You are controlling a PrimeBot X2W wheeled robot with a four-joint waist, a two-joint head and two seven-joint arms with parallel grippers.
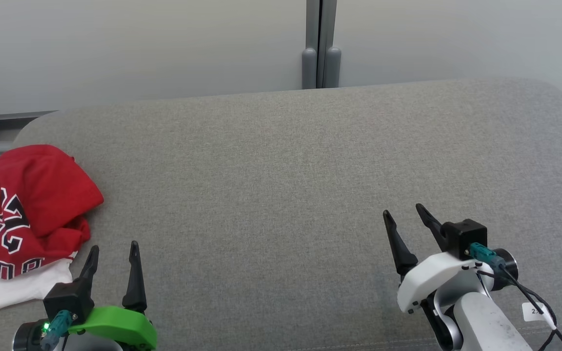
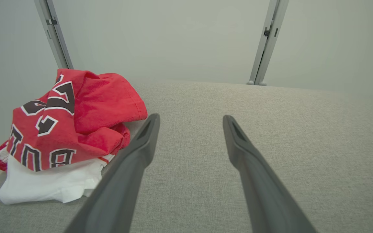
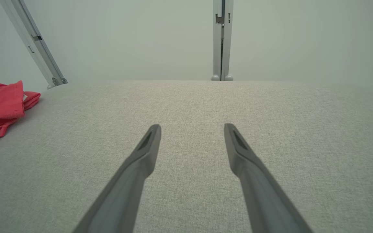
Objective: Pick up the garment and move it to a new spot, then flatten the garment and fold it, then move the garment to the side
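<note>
at far left of table (image 1: 310,185), crumpled garment (image 1: 32,214)

Black, white-edged block letters and a large numeral are printed on the crumpled red-and-white fabric garment (image 1: 27,214); they are broken by folds and cannot be read whole. Well right of it, a cut-off "2" is shown on a small white tag (image 1: 534,311).

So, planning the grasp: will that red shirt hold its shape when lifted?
Probably not: the shirt lies crumpled in soft folds, so it should droop. Thin cloth, likely light. The woven table covering may grip it when pushed.
</note>
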